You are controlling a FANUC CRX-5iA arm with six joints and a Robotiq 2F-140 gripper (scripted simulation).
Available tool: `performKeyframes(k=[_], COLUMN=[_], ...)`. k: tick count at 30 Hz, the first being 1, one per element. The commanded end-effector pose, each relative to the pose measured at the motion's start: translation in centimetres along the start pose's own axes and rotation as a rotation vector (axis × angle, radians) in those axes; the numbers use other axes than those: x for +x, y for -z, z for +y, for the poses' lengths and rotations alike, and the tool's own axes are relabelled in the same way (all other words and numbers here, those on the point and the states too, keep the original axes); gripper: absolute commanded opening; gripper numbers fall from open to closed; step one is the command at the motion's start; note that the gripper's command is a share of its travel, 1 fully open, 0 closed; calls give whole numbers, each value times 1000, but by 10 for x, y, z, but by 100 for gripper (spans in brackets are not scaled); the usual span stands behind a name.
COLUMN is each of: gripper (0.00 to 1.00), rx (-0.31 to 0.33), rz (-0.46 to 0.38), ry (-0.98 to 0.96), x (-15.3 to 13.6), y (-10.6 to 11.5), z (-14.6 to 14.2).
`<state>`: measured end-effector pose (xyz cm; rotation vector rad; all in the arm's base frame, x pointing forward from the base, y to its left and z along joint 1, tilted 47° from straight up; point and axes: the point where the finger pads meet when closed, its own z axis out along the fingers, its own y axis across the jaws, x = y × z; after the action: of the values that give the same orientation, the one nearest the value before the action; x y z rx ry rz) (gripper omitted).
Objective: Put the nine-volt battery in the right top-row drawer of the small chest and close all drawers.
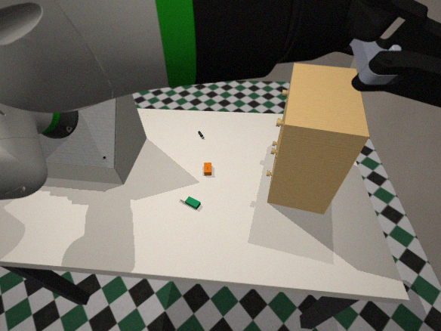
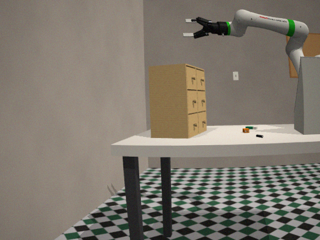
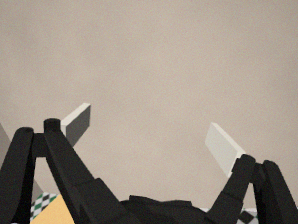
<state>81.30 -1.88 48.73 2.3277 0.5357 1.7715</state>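
Battery [image 1: 208, 168] [image 2: 246, 130]: small black cylinder, centre of top frame.
Chest [image 1: 326, 100] [image 2: 170, 101], right: drawers [image 2: 192, 101] shut; gripper [image 1: 427, 57] [image 2: 188, 27] [image 3: 150, 124] spread wide, empty.

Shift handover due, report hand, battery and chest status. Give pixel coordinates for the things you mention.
Hand [image 2: 188, 27] [image 3: 150, 124] open, nothing held, above chest [image 1: 326, 100] [image 2: 170, 101]. Small black cylinder, likely the battery [image 1: 208, 168] [image 2: 246, 130], on table, nothing stacked on it. Chest drawers look shut.
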Motion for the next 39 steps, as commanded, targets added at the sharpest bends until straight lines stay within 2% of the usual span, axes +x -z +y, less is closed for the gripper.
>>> performKeyframes(k=[1, 3, 4, 6, 8, 9, 10, 11, 12, 13, 14, 15, 16, 17, 20, 21, 22, 23, 24, 25, 26, 27, 28, 29, 30, 31, 32, 33, 35, 37, 39], gripper=[100, 100, 100, 100, 100, 100, 100, 100, 100, 100, 100, 100, 100, 100, 100, 100, 100, 100, 100, 100, 100, 100, 100, 100, 100, 100, 100, 100, 100, 100, 100], rx=[40, 40, 58, 89, 89, 101, 101, 112, 112, 121, 121, 126, 126, 130, 130, 130, 128, 128, 122, 122, 114, 114, 102, 102, 87, 87, 70, 70, 27, 27, -26], rz=[103, 103, 88, -23, -23, -82, -82, -142, -142, -203, -203, -266, -266, -330, -330, -393, -457, -457, -521, -521, -584, -584, -647, -647, -708, -708, -767, -767, -879, -879, -982], ry=[-47, -47, -66, -96, -96, -109, -109, -122, -122, -134, -134, -144, -144, -153, -153, -160, -166, -166, -170, -170, -173, -173, -174, -174, -172, -172, -170, -170, -159, -159, -142], x=[65, 65, 65, 25, 25, 5, 5, -17, -17, -38, -38, -60, -60, -82, -82, -104, -126, -126, -147, -147, -167, -167, -187, -187, -206, -206, -224, -224, -257, -257, -285], y=[21, 21, 20, 4, 4, -3, -3, -7, -7, -11, -11, -13, -13, -14, -14, -13, -11, -11, -7, -7, -2, -2, 4, 4, 11, 11, 19, 19, 38, 38, 59], z=[-27, -27, -41, -72, -72, -87, -87, -103, -103, -119, -119, -134, -134, -149, -149, -163, -176, -176, -189, -189, -201, -201, -212, -212, -222, -222, -230, -230, -245, -245, -255])
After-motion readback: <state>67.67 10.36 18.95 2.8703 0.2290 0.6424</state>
